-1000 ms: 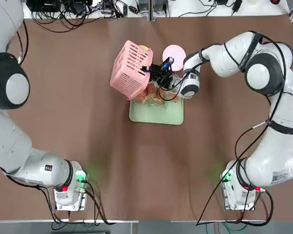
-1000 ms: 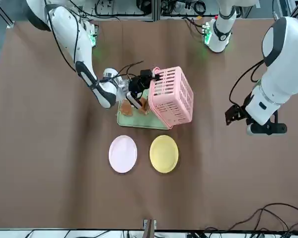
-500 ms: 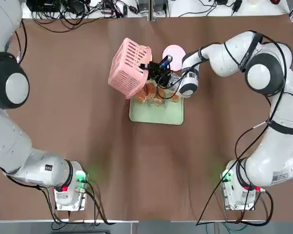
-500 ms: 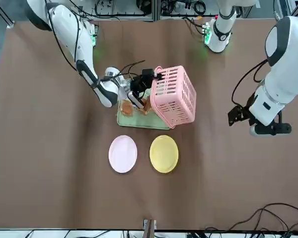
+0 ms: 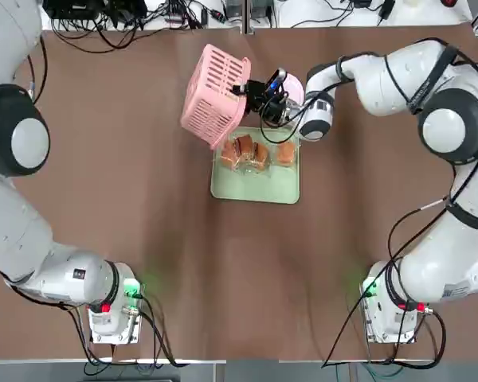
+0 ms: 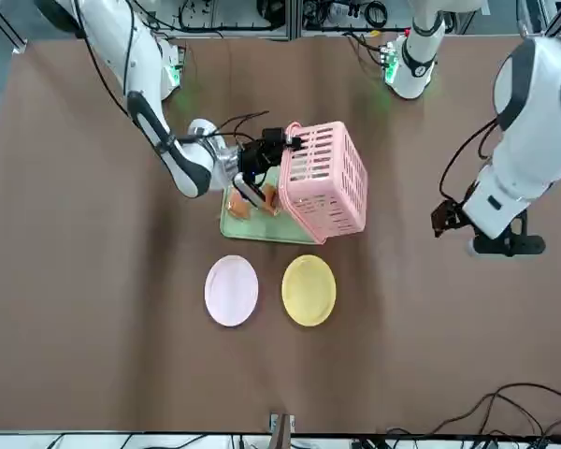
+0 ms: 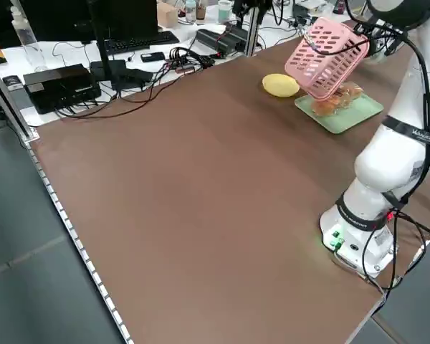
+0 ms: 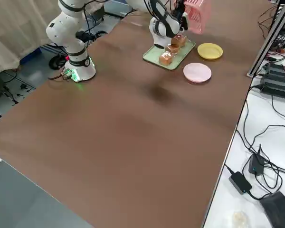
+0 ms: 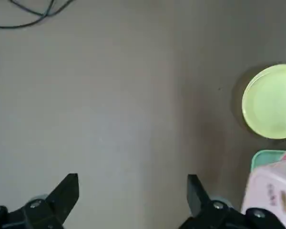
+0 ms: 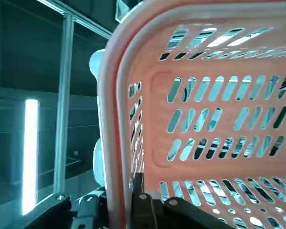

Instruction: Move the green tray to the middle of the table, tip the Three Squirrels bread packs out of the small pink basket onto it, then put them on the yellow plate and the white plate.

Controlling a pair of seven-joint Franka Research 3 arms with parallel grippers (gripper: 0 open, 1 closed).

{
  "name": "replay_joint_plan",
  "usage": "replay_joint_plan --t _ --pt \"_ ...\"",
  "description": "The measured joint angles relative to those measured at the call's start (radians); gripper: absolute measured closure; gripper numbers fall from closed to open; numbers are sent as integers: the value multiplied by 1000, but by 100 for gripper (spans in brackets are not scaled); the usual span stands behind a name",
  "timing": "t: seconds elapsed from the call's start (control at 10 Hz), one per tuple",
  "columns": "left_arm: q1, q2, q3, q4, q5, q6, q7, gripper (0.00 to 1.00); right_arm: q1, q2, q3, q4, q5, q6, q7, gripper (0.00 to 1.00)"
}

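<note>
My right gripper is shut on the rim of the small pink basket, holding it tilted in the air above the far edge of the green tray. The basket looks empty in the right wrist view. Three bread packs lie on the far half of the tray. In the front view the white plate and the yellow plate lie side by side beyond the tray. My left gripper hangs open over bare table at my left, with the yellow plate off to one side.
Cables, power bricks and boxes line the table's far edge. Both arm bases stand at the near edge. In the overhead view the basket hides the yellow plate and the right gripper covers part of the white plate.
The right gripper has lifted the basket up and away from the tray's far edge. The bread packs, half hidden under it before, now lie uncovered on the tray. The left arm shifted slightly.
</note>
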Motion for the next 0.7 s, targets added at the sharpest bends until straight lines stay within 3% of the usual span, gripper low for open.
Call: replay_joint_plan --t 0.2,0.4,0.7 --pt "20 47 1 -8 -11 -6 6 0 -20 -112 -1 -36 4 102 75 93" --pt "43 81 1 -31 -44 -7 16 0 -37 -246 -2 -49 5 283 203 93" --pt "46 79 -1 -102 -66 53 18 0 -52 -376 -4 -76 5 418 313 93"
